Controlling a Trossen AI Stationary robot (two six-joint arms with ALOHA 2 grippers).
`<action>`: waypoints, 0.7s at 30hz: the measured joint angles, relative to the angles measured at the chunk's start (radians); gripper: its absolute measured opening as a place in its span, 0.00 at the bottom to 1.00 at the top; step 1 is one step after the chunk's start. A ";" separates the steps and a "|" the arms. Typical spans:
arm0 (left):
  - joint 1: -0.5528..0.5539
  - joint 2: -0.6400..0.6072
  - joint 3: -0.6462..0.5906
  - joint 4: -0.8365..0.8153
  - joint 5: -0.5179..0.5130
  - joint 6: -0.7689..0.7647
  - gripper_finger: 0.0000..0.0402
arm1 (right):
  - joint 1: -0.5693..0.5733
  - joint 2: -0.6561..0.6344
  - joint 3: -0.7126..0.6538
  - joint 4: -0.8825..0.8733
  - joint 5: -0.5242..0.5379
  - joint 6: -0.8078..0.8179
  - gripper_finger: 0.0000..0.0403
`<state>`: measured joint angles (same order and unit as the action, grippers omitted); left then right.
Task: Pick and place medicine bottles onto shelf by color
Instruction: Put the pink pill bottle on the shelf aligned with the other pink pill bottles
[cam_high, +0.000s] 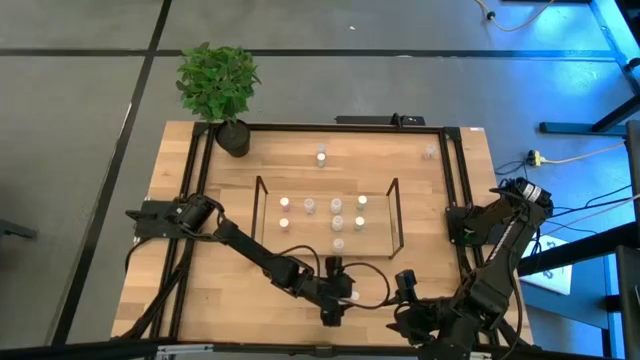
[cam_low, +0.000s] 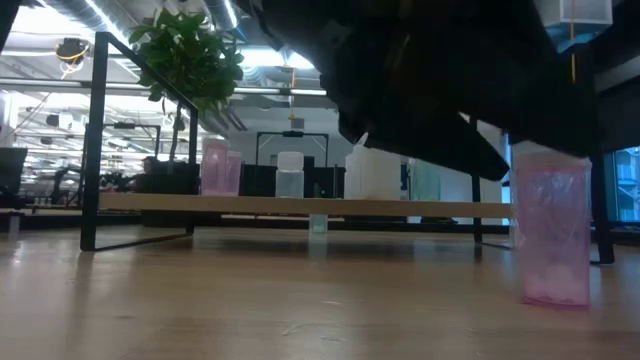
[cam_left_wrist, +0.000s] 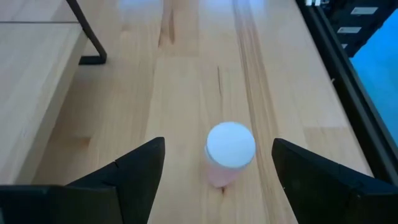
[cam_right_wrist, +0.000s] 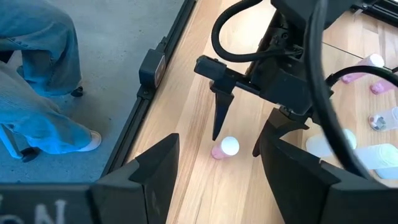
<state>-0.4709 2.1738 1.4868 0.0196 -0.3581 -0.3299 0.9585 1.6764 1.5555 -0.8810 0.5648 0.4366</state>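
— Where is the dark left arm?
— Stretched across the table's near side, its two-finger left gripper (cam_high: 336, 309) pointing down, fingers (cam_left_wrist: 140, 171) spread apart.
— And the right?
— Folded low by the near edge, right gripper (cam_high: 405, 283) open, waiting.

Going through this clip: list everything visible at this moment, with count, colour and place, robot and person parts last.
Small pink medicine bottle with white cap: one, upright on the table's near edge, between the left gripper's fingers, untouched.
Other tiny pale medicine bottles: about seven on the shelf, two on the far table; tints unclear from above.
Black-rod shelf with light wooden base: one, table centre.
Green potted plant: one, far left corner.
Light wooden table: one.
Left gripper: open, straddling the pink bottle.
Right gripper: open, empty, near edge beside the left.
Person's legs in blue trousers: beside the table.
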 joint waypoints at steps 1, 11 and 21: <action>0.000 0.000 0.000 0.003 0.000 0.002 0.72 | 0.000 0.000 0.000 0.000 0.000 0.000 0.56; -0.002 0.052 0.000 0.121 0.016 0.093 0.72 | 0.000 0.000 0.000 0.005 -0.001 0.000 0.56; -0.003 0.058 0.000 0.077 0.012 0.047 0.72 | 0.000 0.000 0.000 0.017 -0.018 0.000 0.56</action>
<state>-0.4744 2.2314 1.4872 0.0970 -0.3462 -0.2825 0.9585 1.6768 1.5555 -0.8635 0.5464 0.4366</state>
